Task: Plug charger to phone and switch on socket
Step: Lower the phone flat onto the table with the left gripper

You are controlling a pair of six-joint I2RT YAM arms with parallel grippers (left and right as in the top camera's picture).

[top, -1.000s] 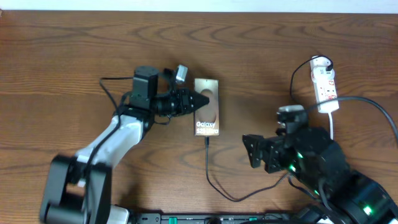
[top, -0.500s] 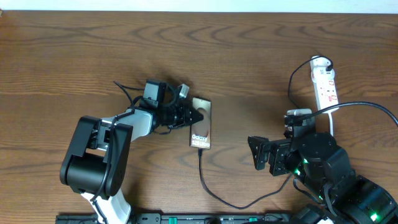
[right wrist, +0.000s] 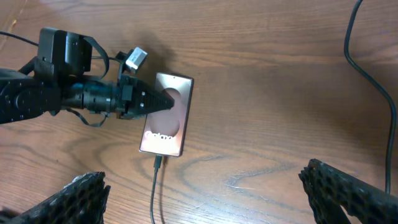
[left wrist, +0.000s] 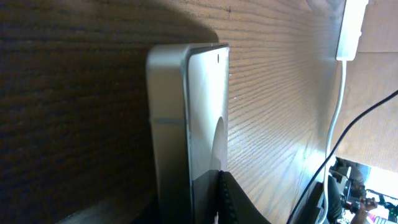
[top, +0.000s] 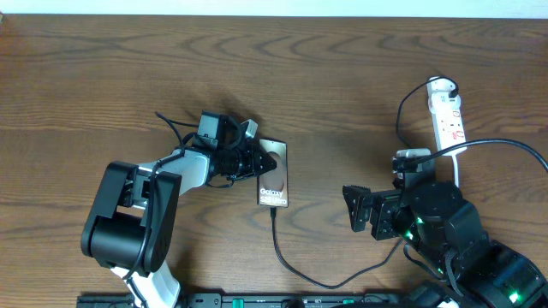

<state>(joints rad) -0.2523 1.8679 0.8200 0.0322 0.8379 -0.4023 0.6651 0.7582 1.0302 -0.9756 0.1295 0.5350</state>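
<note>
Roughly at the middle of the table (top: 342,51), a touch toward 9 o'clock, the phone (top: 275,174) lies flat with its lettering up. Its long sides run nearly from 12 to 6, slightly tipped. The charger (top: 287,257) touches the phone's 6 o'clock edge with its small tip. From there its thin black cable runs toward 6 o'clock and bends toward 3 o'clock near the table's front edge. It then rises until it slips under the right arm (top: 445,231).

The left hand (top: 264,160) reaches in from the phone's 9 o'clock side, its tapered fingers ending over the phone's upper half. In the left wrist view one dark finger (left wrist: 239,199) lies on the phone's face beside its pale edge. The other finger is lost in shadow, so I cannot tell whether the hand is clamped on the phone or not, nor how far open or closed it is.

The right hand (top: 355,210) hovers at the phone's 4 o'clock, well apart from it. It is released and grasps nothing, with its fingers spread wide and pointing toward 9 o'clock.

The socket (top: 447,115) lies at the table's 2 o'clock, well apart from the phone, running from 12 to 6 with red marks on its face. Its white cord (top: 458,171) leaves the 6 o'clock end and passes behind the right arm. Thin black cable shows again at the socket's 9 o'clock side, curving up to its 12 o'clock end, where something dark sits. That dark thing and the switch are too small to make out.
</note>
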